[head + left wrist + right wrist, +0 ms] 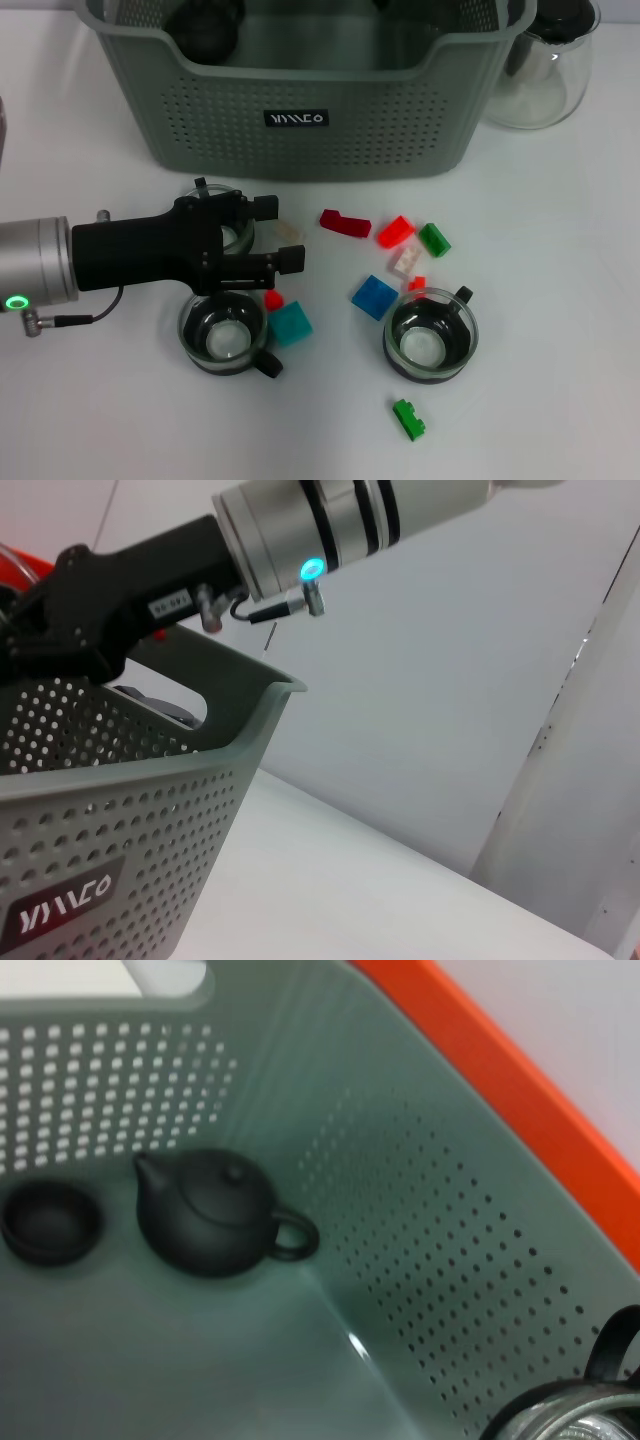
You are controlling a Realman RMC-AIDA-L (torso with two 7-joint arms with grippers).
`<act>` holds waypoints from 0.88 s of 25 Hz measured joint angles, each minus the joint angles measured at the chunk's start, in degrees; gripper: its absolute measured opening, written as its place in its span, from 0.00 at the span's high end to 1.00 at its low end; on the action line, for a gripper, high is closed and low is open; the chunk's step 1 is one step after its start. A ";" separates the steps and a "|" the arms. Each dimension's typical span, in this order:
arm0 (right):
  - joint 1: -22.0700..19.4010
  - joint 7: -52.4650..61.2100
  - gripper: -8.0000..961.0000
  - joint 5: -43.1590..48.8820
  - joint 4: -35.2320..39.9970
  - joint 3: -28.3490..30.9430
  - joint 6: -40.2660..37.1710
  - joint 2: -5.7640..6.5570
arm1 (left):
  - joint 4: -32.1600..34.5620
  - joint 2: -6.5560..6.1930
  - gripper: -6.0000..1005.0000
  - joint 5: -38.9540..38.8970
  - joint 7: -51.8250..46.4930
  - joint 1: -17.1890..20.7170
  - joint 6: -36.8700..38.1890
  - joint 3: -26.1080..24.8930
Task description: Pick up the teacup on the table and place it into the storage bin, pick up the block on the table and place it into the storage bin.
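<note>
Three glass teacups with black bases are on the table: one [225, 335] at front left, one [431, 336] at front right, and one [231, 236] mostly hidden under my left gripper [281, 234]. That gripper is open and low over the table, with a pale block [290, 230] below its fingertips. Several blocks lie scattered, among them a teal block [291, 324], a blue block [375, 296] and a red block [395, 231]. The storage bin [300, 120] stands behind. My right gripper [45, 620] hovers over the bin. A glass teacup [565, 1415] shows close in the right wrist view.
A black teapot [210, 1215] and a small black cup [50, 1222] sit inside the bin. A clear glass carafe [545, 65] stands to the bin's right. A green block [408, 418] lies near the table's front edge.
</note>
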State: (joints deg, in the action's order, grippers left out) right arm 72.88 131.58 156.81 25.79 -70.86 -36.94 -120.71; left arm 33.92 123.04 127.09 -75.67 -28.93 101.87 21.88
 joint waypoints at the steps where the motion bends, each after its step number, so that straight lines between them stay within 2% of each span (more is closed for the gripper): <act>1: -0.03 0.02 0.93 0.00 -0.38 -0.50 0.43 -0.01 | 0.00 0.00 0.13 0.00 0.00 0.00 -0.02 0.00; 13: -0.67 0.04 0.93 0.03 -1.96 -3.12 0.31 -0.05 | 0.00 0.09 0.13 -0.01 0.00 -0.16 -0.16 -0.18; 22: -0.38 2.17 0.93 -0.10 -1.52 -2.84 -4.19 0.10 | 0.00 0.09 0.13 -0.01 0.00 -0.16 -0.19 -0.23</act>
State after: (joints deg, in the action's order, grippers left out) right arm 72.50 133.75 156.71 24.27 -73.71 -41.13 -120.61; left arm 33.93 123.14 127.08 -75.67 -29.09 101.68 21.65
